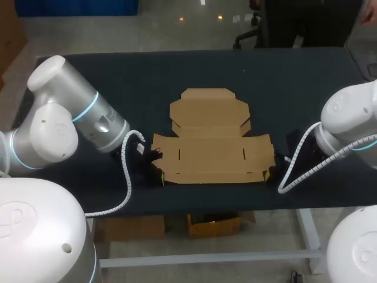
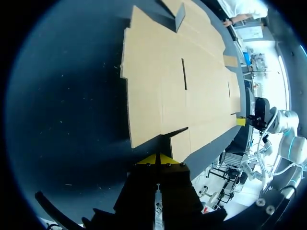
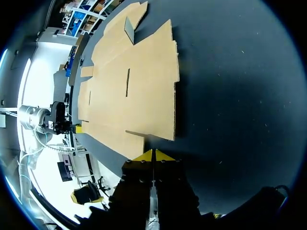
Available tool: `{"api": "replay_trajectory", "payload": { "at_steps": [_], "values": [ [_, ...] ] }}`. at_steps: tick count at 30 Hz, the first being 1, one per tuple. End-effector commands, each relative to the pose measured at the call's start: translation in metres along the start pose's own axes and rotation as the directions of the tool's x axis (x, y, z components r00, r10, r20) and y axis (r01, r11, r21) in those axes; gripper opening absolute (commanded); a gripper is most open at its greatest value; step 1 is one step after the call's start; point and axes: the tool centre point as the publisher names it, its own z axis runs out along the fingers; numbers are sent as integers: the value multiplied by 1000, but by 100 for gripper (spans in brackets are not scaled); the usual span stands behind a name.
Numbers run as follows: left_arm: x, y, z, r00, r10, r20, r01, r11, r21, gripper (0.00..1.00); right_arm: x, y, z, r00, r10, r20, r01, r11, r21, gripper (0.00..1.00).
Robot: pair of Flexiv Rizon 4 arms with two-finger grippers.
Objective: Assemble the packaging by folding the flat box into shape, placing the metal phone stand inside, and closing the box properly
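The flat brown cardboard box [image 1: 212,141] lies unfolded in the middle of the dark table, its lid panel pointing to the far side. My left gripper [image 1: 160,177] is low at the box's front left corner, and its shut yellow tips [image 2: 157,158] meet the edge of the cardboard [image 2: 172,81] by a front flap. At the front right corner is my right gripper [image 1: 271,174], its tips [image 3: 153,155] also shut against the cardboard [image 3: 139,81] edge. Nothing is between either pair of fingers. Each wrist view shows the other gripper across the box. No metal phone stand is visible.
The table's front edge [image 1: 212,203] runs a little to the near side of both grippers. Bare dark tabletop [image 1: 118,76] extends to the left, right and far side of the box. White cables [image 1: 126,177] loop beside each wrist.
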Motion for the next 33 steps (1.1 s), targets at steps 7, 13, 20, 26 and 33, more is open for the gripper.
{"api": "replay_trajectory", "payload": {
  "at_steps": [7, 13, 20, 26, 33],
  "values": [
    [2, 1, 1, 1000, -2, -4, 2, 1000, 8, 0, 2, 2, -2, 1000, -6, -16, 6, 1000, -7, 0],
    [3, 1, -1, 1000, 2, -3, -2, 1000, 23, 0, 5, 4, -4, 1000, -14, -8, 14, 1000, -12, 0],
    [6, 0, 0, 1000, 13, 5, -13, 1000, 23, 0, 7, 6, -3, 1000, -15, -16, 15, 1000, -13, 0],
    [9, -1, -1, 1000, 21, 10, -21, 1000, 22, 0, 7, 5, -4, 1000, -13, -18, 13, 1000, -17, 0],
    [9, -1, 0, 1000, 24, 12, -25, 999, 21, 0, 8, 3, -5, 1000, -7, -11, 6, 1000, -17, 0]
  ]
}}
